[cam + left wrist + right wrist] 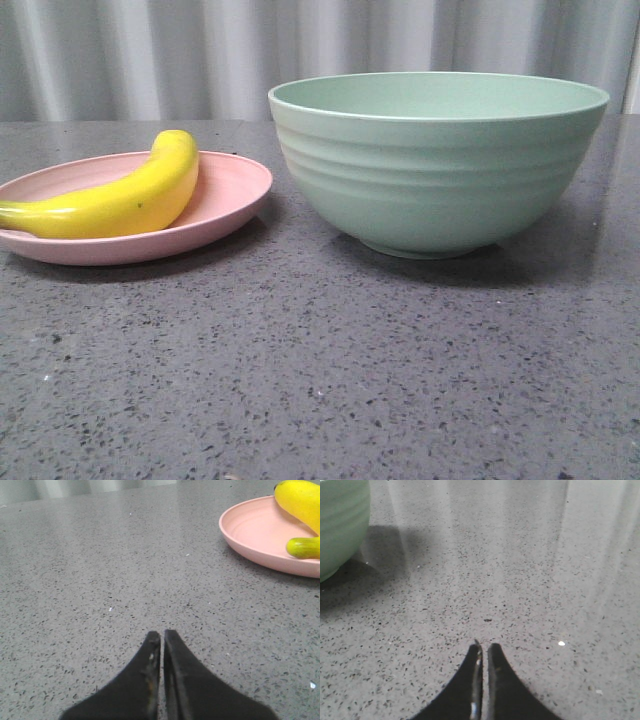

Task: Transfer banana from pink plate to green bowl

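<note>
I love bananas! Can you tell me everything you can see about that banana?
The banana is bright yellow, smooth and shiny, so it looks like plastic. It is curved, with a greenish stem end and one tiny dark speck on its side. It lies on its side in the pink plate, left of the green bowl. Only the plate touches it; neither tool is near it.

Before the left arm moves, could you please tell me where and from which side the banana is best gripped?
Probably at its thick middle, from above, with the left pincer opened across the banana's narrow width. The banana lies flat on the pink plate, whose raised rim hinders a low sideways approach. The slim greenish stem end offers less to hold. The green bowl stands right of the plate.
</note>
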Tool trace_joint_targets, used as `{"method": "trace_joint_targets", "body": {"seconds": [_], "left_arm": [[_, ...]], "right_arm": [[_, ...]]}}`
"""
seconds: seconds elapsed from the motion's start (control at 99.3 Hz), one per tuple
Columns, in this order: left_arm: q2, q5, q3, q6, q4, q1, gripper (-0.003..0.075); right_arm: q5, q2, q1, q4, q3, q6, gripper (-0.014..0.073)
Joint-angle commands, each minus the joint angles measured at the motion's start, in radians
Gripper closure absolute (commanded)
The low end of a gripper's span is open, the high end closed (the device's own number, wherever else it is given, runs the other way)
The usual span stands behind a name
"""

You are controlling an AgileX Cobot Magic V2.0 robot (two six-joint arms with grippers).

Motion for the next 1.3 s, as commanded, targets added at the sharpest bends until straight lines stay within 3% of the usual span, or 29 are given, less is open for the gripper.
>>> {"method": "trace_joint_targets", "body": {"seconds": [0.0,1.148,1.289], "left_arm": [[-0.027,-0.067,0.009,-0.010,-0.005,0.005,0.0741],[-0.027,-0.103,0.009,-0.010,-0.001,0.005,0.0741],[-0.027,-0.103,0.009,-0.010,-0.001,0.005,0.0741]], "right_arm": [[-0.022,-0.021,-0.007,0.000,0.020,0.000,0.0665],[-0.022,-0.021,-0.007,0.000,0.020,0.000,0.0665],[-0.074,-0.021,-0.007,0.000,0.020,0.000,0.0665]]}}
